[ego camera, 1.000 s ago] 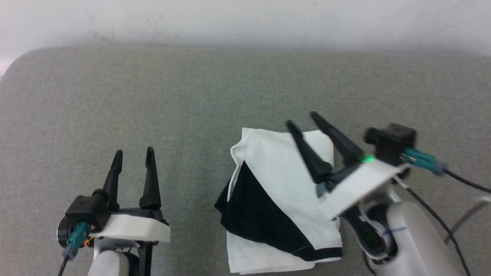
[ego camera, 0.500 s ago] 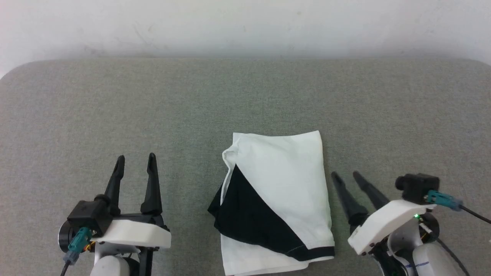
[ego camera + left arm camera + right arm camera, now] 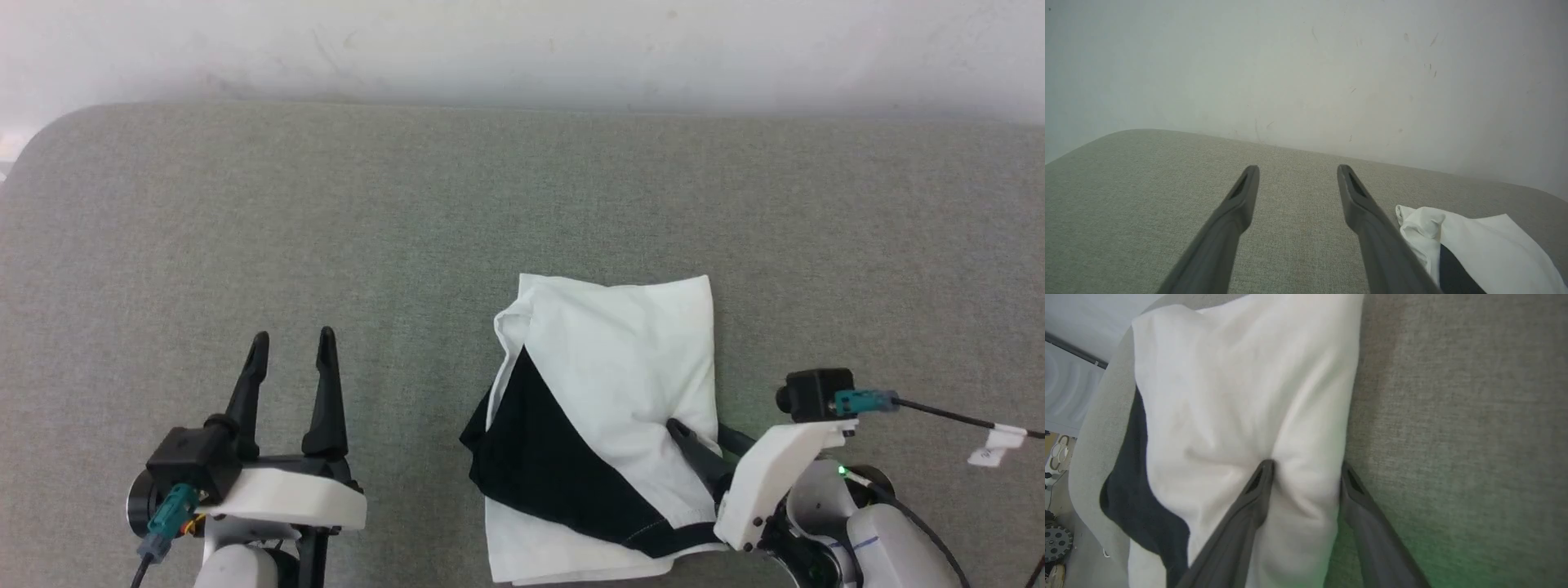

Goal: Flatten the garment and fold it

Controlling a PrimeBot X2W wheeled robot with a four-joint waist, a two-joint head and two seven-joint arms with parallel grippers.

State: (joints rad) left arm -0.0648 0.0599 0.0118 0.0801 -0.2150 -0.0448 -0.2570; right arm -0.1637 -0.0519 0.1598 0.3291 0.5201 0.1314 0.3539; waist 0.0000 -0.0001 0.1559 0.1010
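Observation:
The garment (image 3: 620, 367) lies folded into a compact rectangle on the grey padded surface (image 3: 326, 212), white on top with a black sleeve panel (image 3: 539, 457) slanting across its lower left. My right gripper (image 3: 695, 429) is open and straddles the garment's right edge. One finger (image 3: 1257, 486) presses into the white cloth (image 3: 1216, 396), and the other finger (image 3: 1359, 498) sits at the hem against the surface. My left gripper (image 3: 293, 336) is open and holds nothing, well left of the garment. The left wrist view catches the garment's corner (image 3: 1478, 237) beside its fingers (image 3: 1296, 171).
A white wall (image 3: 522, 49) runs behind the surface's far edge. A black cable with a white tag (image 3: 992, 441) trails off my right wrist. Past the surface's rounded corner, the right wrist view shows the floor and a dark wheel (image 3: 1057, 539).
My right gripper left its spot above the garment's top, drew back to the right, then came in at the right edge, where it dents the cloth. The head camera shifted slightly; the left arm stayed still.

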